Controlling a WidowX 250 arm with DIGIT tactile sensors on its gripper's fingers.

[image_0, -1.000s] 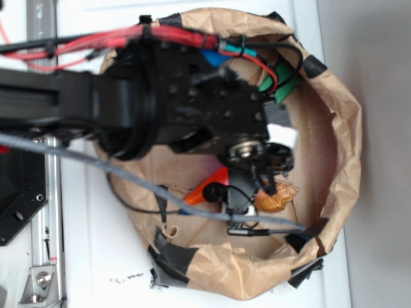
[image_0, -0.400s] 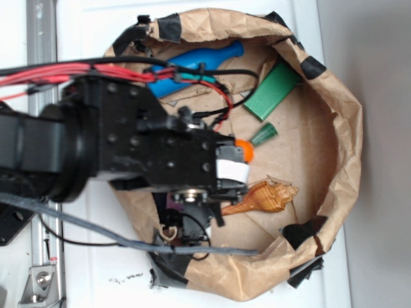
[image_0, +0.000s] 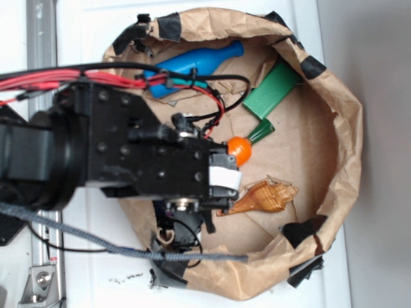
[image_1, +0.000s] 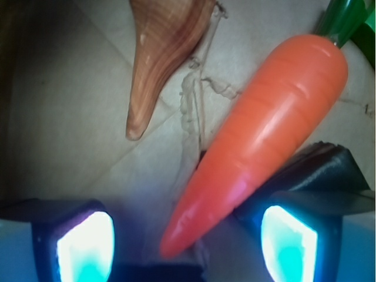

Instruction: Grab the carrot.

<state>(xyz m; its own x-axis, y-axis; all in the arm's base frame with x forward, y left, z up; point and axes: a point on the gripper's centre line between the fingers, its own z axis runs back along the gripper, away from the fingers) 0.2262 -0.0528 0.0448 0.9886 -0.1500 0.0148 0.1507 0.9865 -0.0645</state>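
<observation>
Item 1, the carrot (image_1: 267, 138): I log it as smooth, bright orange and tapered, lying slantwise in the wrist view with its point low and toward the left and its dark green top at the upper right corner. In the exterior view only its thick orange end (image_0: 240, 149) and green leaves show, just past the front of the arm's black body, inside the paper enclosure.

Item 2, the gripper (image_1: 188, 241): I see its two fingers at the bottom of the wrist view, one pad (image_1: 87, 247) at the left and one at the right, both glowing pale blue-white. They stand apart. The carrot's narrow end lies between them, nearer the left finger. Whether either pad touches it, I cannot tell. In the exterior view the fingers are hidden under the arm.

Item 3, the seashell (image_0: 263, 197): ridged, brown-orange, spiral, lying on the brown paper floor below the carrot in the exterior view and apart from it. In the wrist view it sits at the upper left, its point downward.

Item 4, the blue bottle (image_0: 196, 63): on its side near the top wall of the enclosure, partly crossed by red and black cables.

Item 5, the green block (image_0: 273, 91): flat, rectangular, just above the carrot's leaves.

Item 6, the paper enclosure (image_0: 347, 147): crumpled brown paper wall, patched with black tape, ringing all items.
</observation>
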